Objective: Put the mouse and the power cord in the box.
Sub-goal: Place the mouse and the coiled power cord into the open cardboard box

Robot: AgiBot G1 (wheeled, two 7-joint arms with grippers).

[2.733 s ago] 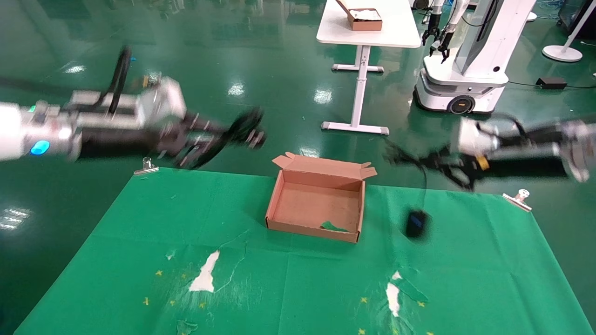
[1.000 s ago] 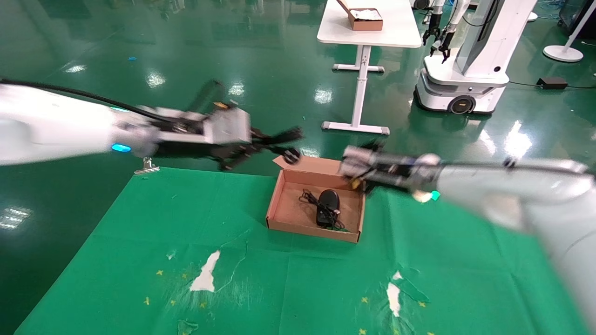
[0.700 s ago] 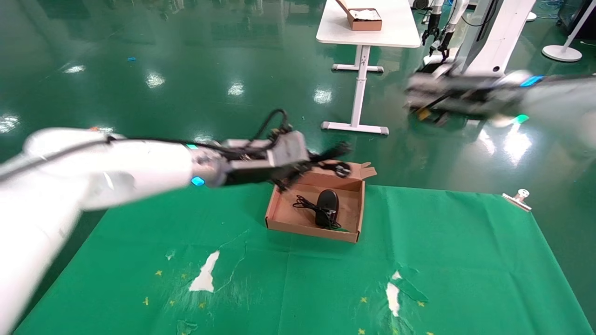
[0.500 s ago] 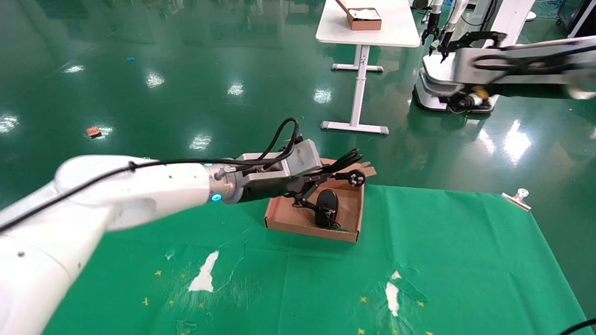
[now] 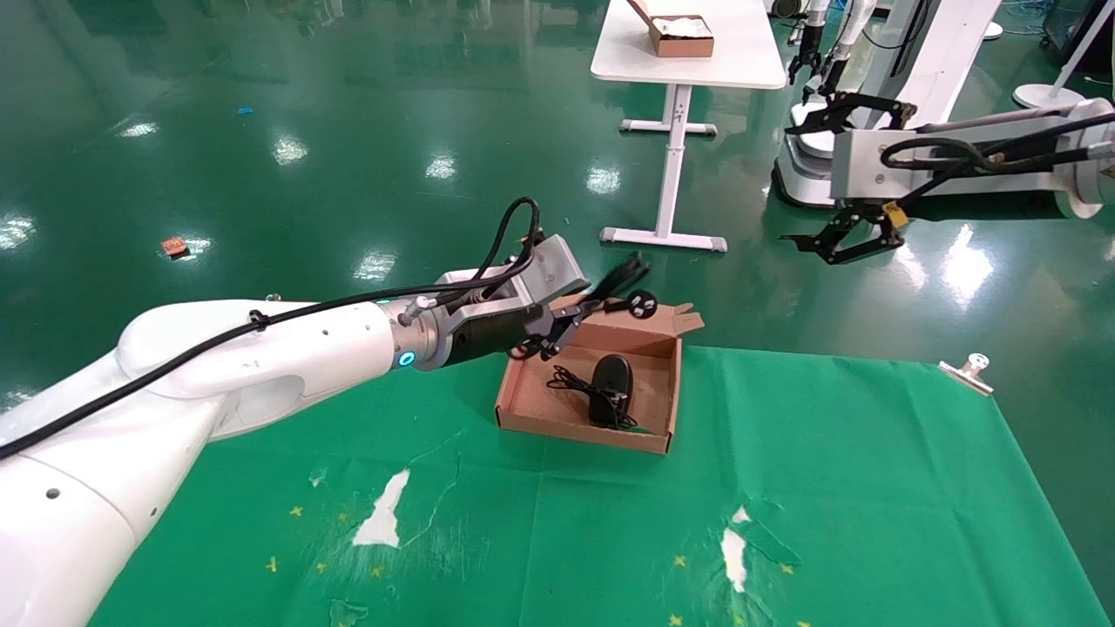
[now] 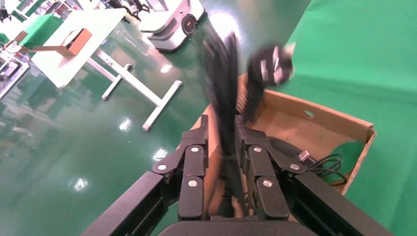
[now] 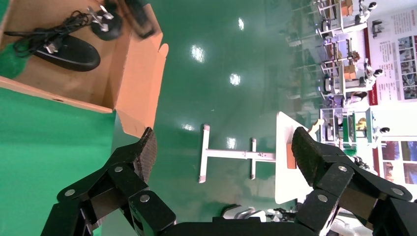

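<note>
While the small black oval mouse [image 5: 611, 380] now lies inside the shallow brown cardboard box [image 5: 523, 416], dropped there moments ago, the right gripper [image 5: 843, 178] has pulled away high to the right, fingers spread, empty. Left gripper [image 5: 557, 326] has swung in over the box's far left corner, fingers pinched on the thick black looped power cord [image 5: 620, 286], plug dangling above the rear flap. Judgement: half done; cord release remains. No legible writing or brands.
</note>
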